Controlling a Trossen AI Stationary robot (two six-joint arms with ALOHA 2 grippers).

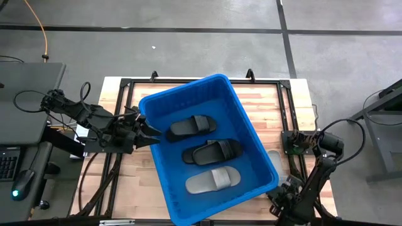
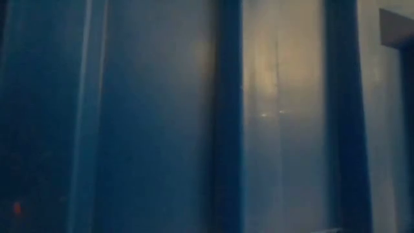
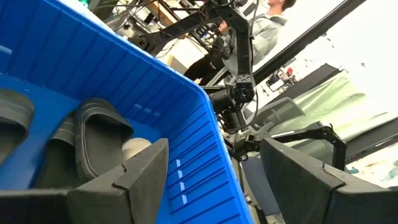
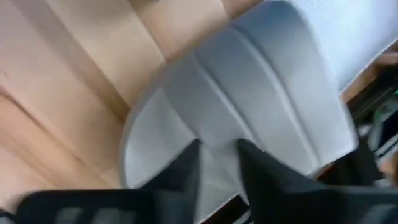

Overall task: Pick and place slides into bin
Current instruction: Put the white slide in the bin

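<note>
The blue bin (image 1: 182, 88) stands skewed in the middle of the table and fills the low view (image 2: 162, 116). Three black slides (image 1: 191, 125) (image 1: 213, 152) and one pale grey slide (image 1: 213, 181) lie in it. My left gripper (image 1: 154, 134) is open at the bin's left wall (image 3: 186, 124). Both fingertips reach over the bin's left rim, and I cannot tell whether they touch it. Another pale grey slide (image 1: 274, 160) lies on the table right of the bin. My right gripper (image 1: 281, 188) is closing on it, as the right wrist view (image 4: 217, 146) shows. My right gripper has its two fingers close together on the pale grey slide's strap edge (image 4: 217, 134), near the slide's rounded end. A narrow strip of the slide shows between the fingertips, which hide the place of contact. The slide lies on the wooden table top.
The table's black frame and cables run along its left and right sides (image 1: 113, 157). My right arm (image 3: 239, 93) shows beyond the bin in the left wrist view, with a person (image 3: 267, 18) in the room behind. Bare wood (image 1: 270, 100) lies right of the bin.
</note>
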